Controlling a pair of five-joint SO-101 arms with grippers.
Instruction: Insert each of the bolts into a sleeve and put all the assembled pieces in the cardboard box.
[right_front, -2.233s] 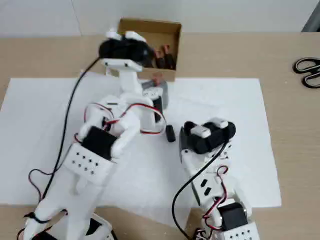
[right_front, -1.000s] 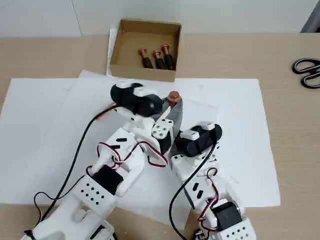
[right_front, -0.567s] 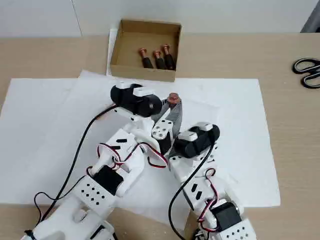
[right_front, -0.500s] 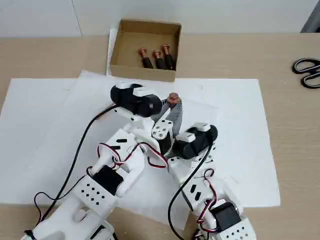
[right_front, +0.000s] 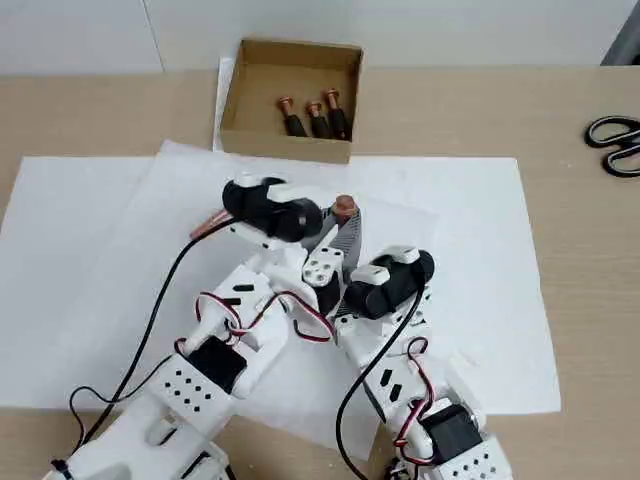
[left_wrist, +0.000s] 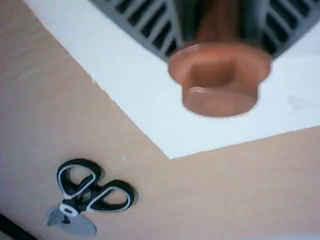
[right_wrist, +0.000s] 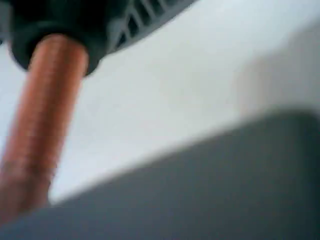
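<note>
While three assembled pieces (right_front: 315, 117) already lie in the cardboard box (right_front: 285, 146) at the far edge of the table (right_front: 480, 110), your left claw (right_front: 342, 222) is clamped on another bolt (left_wrist: 217, 75) above the middle of the paper sheet (right_front: 480, 250). Its thread is only starting into a black sleeve (right_wrist: 50, 25), so this piece is not yet joined or boxed. Your right claw (right_wrist: 215, 180) grips the sleeve, and a copper shaft (right_front: 208, 225) poking from under the left arm (right_front: 240, 290) may be one more bolt to do.

3 assembled pcs (right_front: 313, 118) in cardboard box (right_front: 285, 146); 4th bolt (right_front: 343, 209) only starting into black sleeve (right_wrist: 55, 27).
</note>
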